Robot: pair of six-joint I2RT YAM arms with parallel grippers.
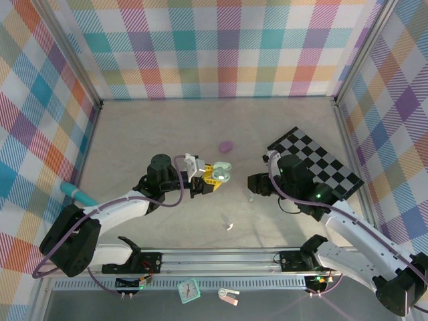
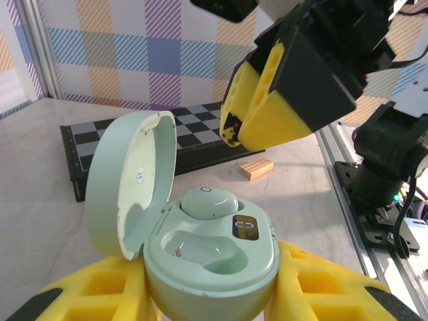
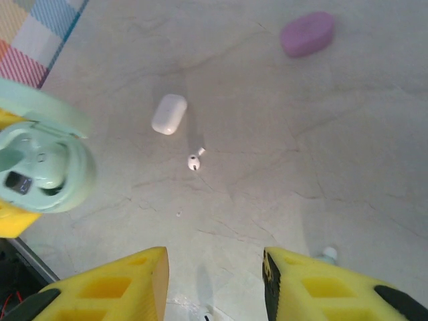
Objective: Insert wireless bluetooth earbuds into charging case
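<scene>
**Over the table (image 1: 134, 140): half loaded, half to go**

From the overhead camera, my left gripper (image 1: 212, 179) is clamped on the mint charging case (image 1: 223, 172) near the table's middle. My right gripper (image 1: 253, 185) hovers just beside it. A purple case (image 1: 226, 145) lies further back.

From my left wrist, the mint charging case sits between my yellow fingers (image 2: 321, 287) with its lid up. One mint earbud (image 2: 208, 200) is seated in the far well, and the near well (image 2: 200, 251) is empty.

From my right wrist, my jaws stand apart with bare table between them. A white earbud (image 3: 194, 161) lies near a white case (image 3: 168, 114). A small pale thing (image 3: 328, 254) beside my finger may be a mint bud, but I cannot tell. These buds look light, hard and slick, and likely to skitter. I would pinch one gently across its body, leaving the stem free.
</scene>
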